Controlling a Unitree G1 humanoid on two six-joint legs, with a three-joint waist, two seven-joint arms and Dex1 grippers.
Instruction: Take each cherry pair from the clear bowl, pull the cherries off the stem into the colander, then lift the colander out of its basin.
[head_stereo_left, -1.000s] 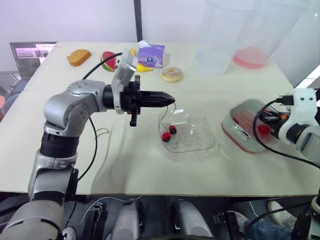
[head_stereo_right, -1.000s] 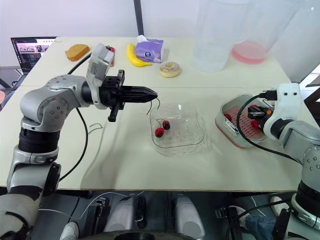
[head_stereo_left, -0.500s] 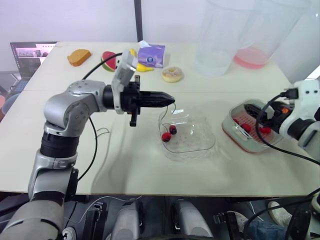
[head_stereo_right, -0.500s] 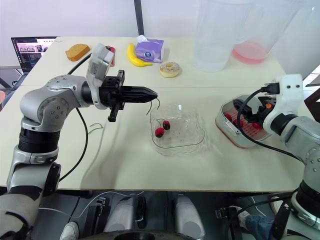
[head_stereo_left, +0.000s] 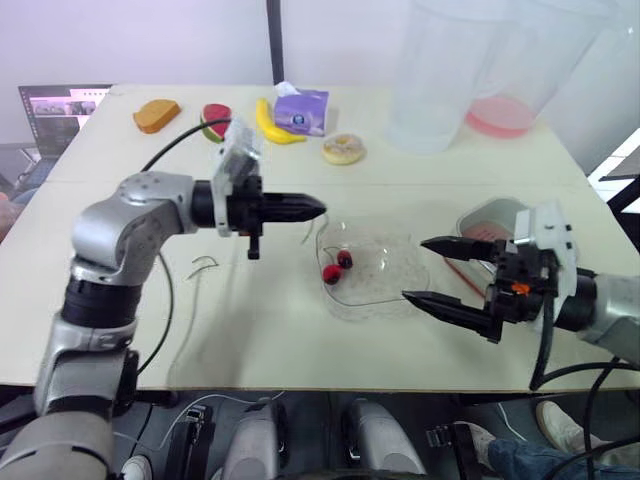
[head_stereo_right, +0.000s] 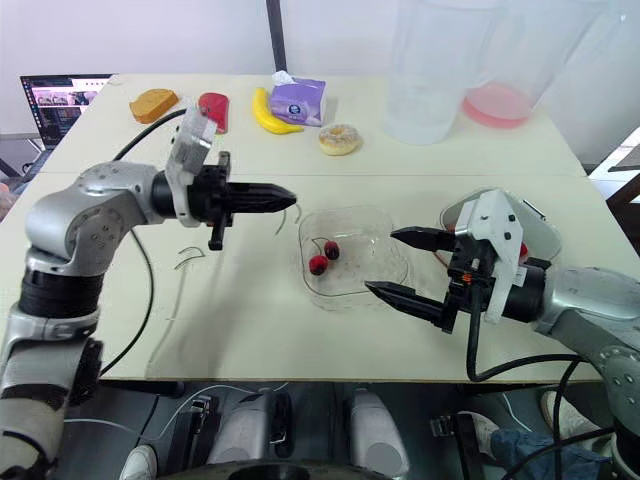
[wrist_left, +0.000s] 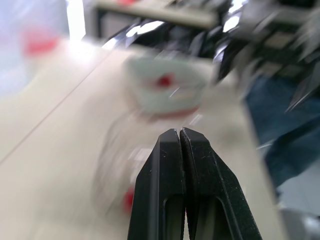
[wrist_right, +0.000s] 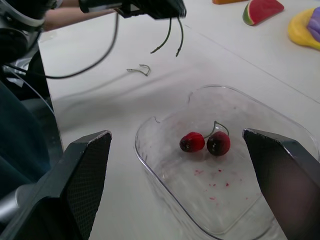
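The clear bowl (head_stereo_left: 385, 268) at the table's middle holds one cherry pair (head_stereo_left: 338, 266), two red cherries on a joined stem (wrist_right: 216, 125). My right gripper (head_stereo_left: 415, 268) stands wide open at the bowl's right edge, with nothing between its fingers. To the left of the bowl my left gripper (head_stereo_left: 318, 208) hovers, shut on a bare green stem (wrist_right: 170, 36) that hangs from its tips. The colander in its basin (head_stereo_left: 485, 213) sits at the right, mostly hidden behind my right wrist.
A loose stem (head_stereo_left: 203, 265) lies on the table left of the bowl. Along the back are bread (head_stereo_left: 155, 113), a watermelon slice (head_stereo_left: 214, 118), a banana (head_stereo_left: 272, 124), a tissue pack (head_stereo_left: 302, 108), a donut (head_stereo_left: 343, 149) and large clear tubs (head_stereo_left: 440, 75).
My right gripper has left the colander, opened wide and swung over to the bowl's right edge. The left gripper has drawn back a little to the left with the stem.
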